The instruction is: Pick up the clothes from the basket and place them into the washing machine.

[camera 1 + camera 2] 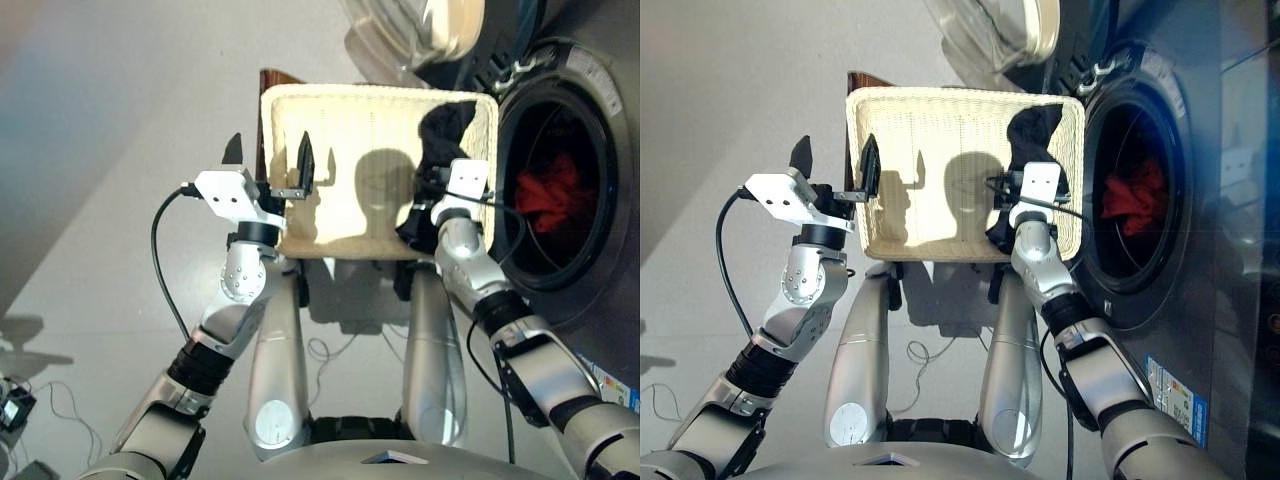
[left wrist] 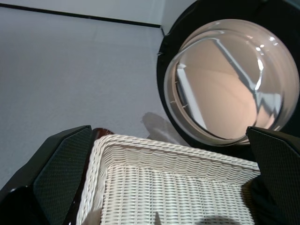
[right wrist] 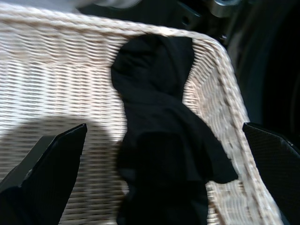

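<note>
The black garment point(image 3: 164, 140) lies in the basket point(image 1: 330, 130) along its drum-side rim, long axis running straight ahead of the open, empty right claw point(image 3: 159, 187) poised over it, while the open left claw point(image 1: 270, 160) stands farther off.

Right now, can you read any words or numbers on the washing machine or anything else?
No text can be read anywhere in these views.
Blue and white sticker low on the dark grey front-loading washing machine: it carries print, too small and blurred to read.
Cream-white woven basket, black garment, coral red garment in the drum: no writing seen.
</note>
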You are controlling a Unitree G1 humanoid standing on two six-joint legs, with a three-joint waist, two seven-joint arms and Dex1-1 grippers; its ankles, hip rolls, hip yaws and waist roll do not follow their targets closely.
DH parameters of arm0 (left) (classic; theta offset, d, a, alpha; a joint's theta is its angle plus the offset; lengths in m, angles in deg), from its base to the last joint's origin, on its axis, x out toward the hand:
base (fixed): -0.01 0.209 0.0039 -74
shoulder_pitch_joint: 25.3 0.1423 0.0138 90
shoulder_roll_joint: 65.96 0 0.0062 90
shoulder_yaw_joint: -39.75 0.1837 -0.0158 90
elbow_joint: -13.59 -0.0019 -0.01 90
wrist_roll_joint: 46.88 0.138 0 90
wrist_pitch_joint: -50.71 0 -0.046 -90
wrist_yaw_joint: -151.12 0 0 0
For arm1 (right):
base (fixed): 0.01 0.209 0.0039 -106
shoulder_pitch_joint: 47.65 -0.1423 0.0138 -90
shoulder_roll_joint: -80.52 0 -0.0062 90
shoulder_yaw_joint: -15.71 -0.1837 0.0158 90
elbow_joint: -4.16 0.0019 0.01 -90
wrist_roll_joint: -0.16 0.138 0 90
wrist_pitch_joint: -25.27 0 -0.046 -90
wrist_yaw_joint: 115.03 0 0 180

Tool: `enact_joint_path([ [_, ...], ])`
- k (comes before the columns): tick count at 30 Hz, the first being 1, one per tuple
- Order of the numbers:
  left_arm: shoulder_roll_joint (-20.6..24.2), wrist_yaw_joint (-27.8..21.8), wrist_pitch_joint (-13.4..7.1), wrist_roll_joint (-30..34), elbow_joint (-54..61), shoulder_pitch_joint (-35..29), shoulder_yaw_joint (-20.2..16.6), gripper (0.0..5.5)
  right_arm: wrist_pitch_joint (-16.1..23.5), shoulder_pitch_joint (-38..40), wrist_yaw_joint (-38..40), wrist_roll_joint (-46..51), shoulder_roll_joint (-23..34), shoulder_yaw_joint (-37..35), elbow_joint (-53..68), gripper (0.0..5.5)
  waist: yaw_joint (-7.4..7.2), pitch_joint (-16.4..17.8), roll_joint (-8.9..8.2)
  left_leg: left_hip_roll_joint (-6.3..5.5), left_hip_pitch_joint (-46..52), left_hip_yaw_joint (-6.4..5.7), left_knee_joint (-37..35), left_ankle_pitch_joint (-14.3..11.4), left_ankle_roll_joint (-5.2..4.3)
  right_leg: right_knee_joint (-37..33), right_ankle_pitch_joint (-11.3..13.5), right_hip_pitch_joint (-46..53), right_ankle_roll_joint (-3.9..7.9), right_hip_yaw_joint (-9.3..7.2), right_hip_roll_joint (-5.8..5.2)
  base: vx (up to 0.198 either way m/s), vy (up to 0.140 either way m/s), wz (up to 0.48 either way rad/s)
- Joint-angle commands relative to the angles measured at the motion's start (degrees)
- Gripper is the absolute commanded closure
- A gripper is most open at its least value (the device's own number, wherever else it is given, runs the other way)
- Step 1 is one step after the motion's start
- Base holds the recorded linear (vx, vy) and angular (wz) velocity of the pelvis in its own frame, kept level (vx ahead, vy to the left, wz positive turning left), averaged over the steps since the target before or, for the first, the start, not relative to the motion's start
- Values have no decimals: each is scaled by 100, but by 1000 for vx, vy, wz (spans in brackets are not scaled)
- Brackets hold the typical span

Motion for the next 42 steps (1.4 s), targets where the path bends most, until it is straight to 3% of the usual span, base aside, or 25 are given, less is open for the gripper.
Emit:
enact_joint_path([
  [1, 153, 74, -366, 90, 650, 22, -182, 0, 223, -473, 204, -238, 269, -250, 74, 0, -10, -82, 166, 21, -270, 97, 1099, -962, 231, -427, 410, -227, 328, 395, 83, 0, 0, 0],
  [7, 351, 179, -394, 102, 755, 181, -307, 0, 234, -991, 252, -180, 552, -237, -353, 0, 15, -82, 156, 87, -887, 88, 1400, -1030, 238, -267, 435, -810, 362, 452, 165, -18, 3, -52],
  [9, 366, 151, -410, -36, 822, 358, -323, 0, 221, -1004, 272, -157, 613, -241, -428, 0, 4, -82, 173, 78, -931, 65, 1586, -1237, 212, -55, 223, -868, 374, 458, 150, 28, 1, -23],
  [10, 354, 139, -422, -147, 898, 337, -363, 0, 213, -1067, 272, -162, 668, -250, -391, 0, -8, -82, 175, 77, -1166, 57, 1551, -1048, 233, -96, 400, -1092, 350, 458, 165, -106, 0, 15],
  [12, 410, 106, -427, -188, 1025, 410, -381, 0, 213, -1053, 258, -162, 719, -261, -336, 0, -27, -82, 172, 112, -1290, 53, 1641, -1067, 227, -4, 380, -1245, 341, 452, 169, -58, 7, 19],
  [14, 460, 97, -439, -199, 1131, 573, -367, 0, 210, -1015, 267, -154, 753, -251, -402, 0, -37, -82, 152, 142, -1233, 29, 1776, -1282, 201, 147, 178, -1213, 352, 434, 159, 67, -3, 21],
  [21, 556, 97, -507, -502, 1285, 524, -320, 0, 276, -1159, 23, 446, 707, -195, -1120, 0, -10, -82, 203, 140, -1470, -27, 1929, -1272, 154, 340, 145, -1436, 325, 417, 146, 0, 0, 0],
  [26, 559, 133, -466, -423, 1242, 434, -255, 0, 196, -1188, -62, 286, 621, 42, -1119, 0, 7, -82, 210, 166, -1455, -16, 1871, -1244, 141, 300, 167, -1463, 322, 408, 163, 0, 0, 0],
  [36, 531, 299, -449, -317, 1012, 257, -221, 0, 36, -1119, -90, -34, -322, 364, -1194, 0, 10, -82, 213, 169, -1421, -13, 1821, -1226, 149, 248, 173, -1440, 313, 401, 184, -9, 0, -2],
  [37, 537, 329, -443, -295, 1001, 162, -259, 0, 24, -1196, -54, -102, -379, 383, -1155, 0, -4, -82, 203, 157, -1589, -5, 1731, -1006, 169, 133, 391, -1595, 292, 408, 202, 0, 0, 0],
  [38, 532, 329, -444, -296, 993, 242, -223, 0, 22, -1107, -54, -101, -400, 393, -1162, 0, -3, -82, 202, 161, -1420, -6, 1820, -1222, 150, 240, 180, -1435, 309, 398, 184, 0, 0, 0],
  [42, 538, 459, -426, -194, 956, 186, -285, 0, 18, -995, 111, -443, -686, 498, -536, 0, -66, -82, 138, 159, -1411, -10, 1744, -1183, 169, 130, 248, -1413, 295, 419, 214, 22, 3, -4],
])
